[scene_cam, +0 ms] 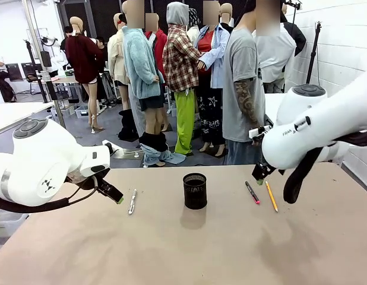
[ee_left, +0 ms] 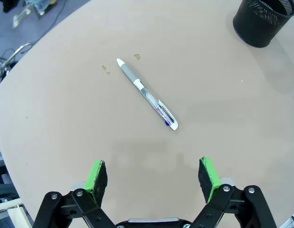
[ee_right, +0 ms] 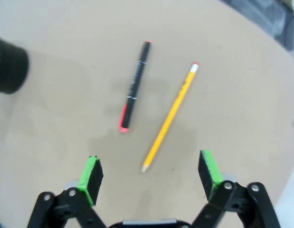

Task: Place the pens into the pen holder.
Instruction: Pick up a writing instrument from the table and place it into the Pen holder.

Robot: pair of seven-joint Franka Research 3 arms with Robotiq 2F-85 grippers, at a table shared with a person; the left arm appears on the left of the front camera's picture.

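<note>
Left gripper (ee_left: 152, 173): jaws spread wide, green pads (ee_left: 96, 175) empty, held above the table (scene_cam: 171, 249) without touching it. Just ahead of its fingers lies the white pen (ee_left: 147, 94), flat on the tabletop and diagonal in the left wrist view. Right gripper (ee_right: 150, 170): jaws likewise wide, holding nothing, poised over two items lying side by side. These are the dark pen (ee_right: 134, 86), pink-red end nearer the fingers, and the yellow pencil (ee_right: 170, 116), tip toward the gripper and eraser end away. Neither touches the other. The pen holder (scene_cam: 195, 191) stands upright mid-table between the two groups, apart from all three, with nothing visible inside it.
</note>
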